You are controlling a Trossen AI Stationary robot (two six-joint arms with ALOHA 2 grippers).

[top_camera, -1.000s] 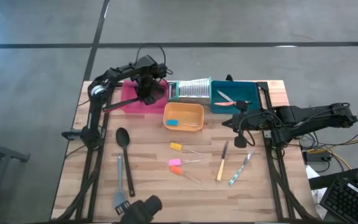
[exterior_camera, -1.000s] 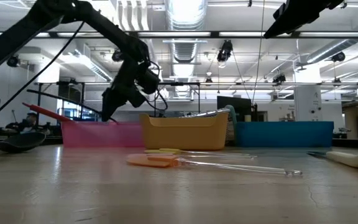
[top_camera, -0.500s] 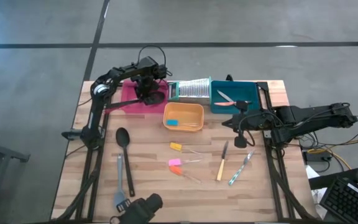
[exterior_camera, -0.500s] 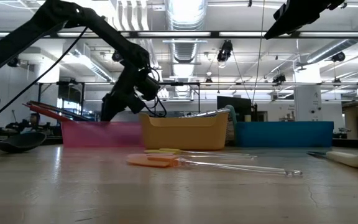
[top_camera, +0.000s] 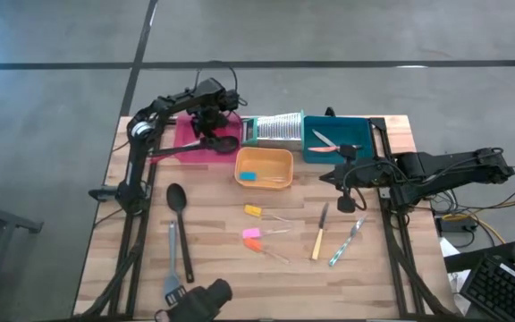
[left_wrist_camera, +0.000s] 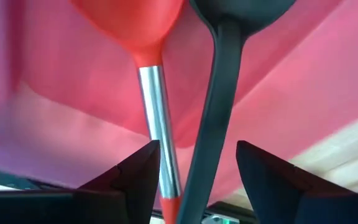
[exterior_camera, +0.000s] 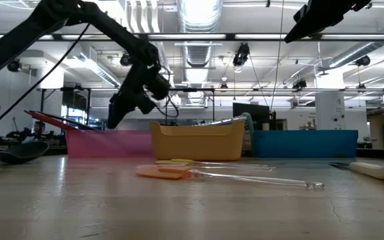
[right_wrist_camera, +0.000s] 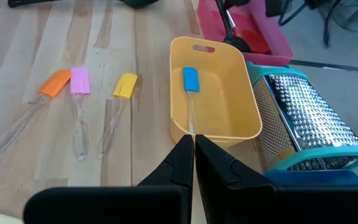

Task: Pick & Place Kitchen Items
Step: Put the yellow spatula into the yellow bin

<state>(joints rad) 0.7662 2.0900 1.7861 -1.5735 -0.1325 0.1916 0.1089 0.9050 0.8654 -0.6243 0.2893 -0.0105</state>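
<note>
We are holding the left claw (top_camera: 211, 119) parted and empty above the red silicone spoon (left_wrist_camera: 143, 37) and black ladle (left_wrist_camera: 219, 93) lying in the pink rectangular tray (top_camera: 184, 134); right claw (right_wrist_camera: 194, 163) closed, empty.

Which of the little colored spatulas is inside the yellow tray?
The blue spatula. It lies inside the yellow tray, while the orange, pink and yellow spatulas lie side by side on the bare table.

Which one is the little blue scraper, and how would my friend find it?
Look at the row of trays along the table's far edge, then at the yellow tray set just in front of it, beside the silver grater. The blue scraper lies inside it, alone. Its orange, pink and yellow cousins lie out on the bare wood.
</note>
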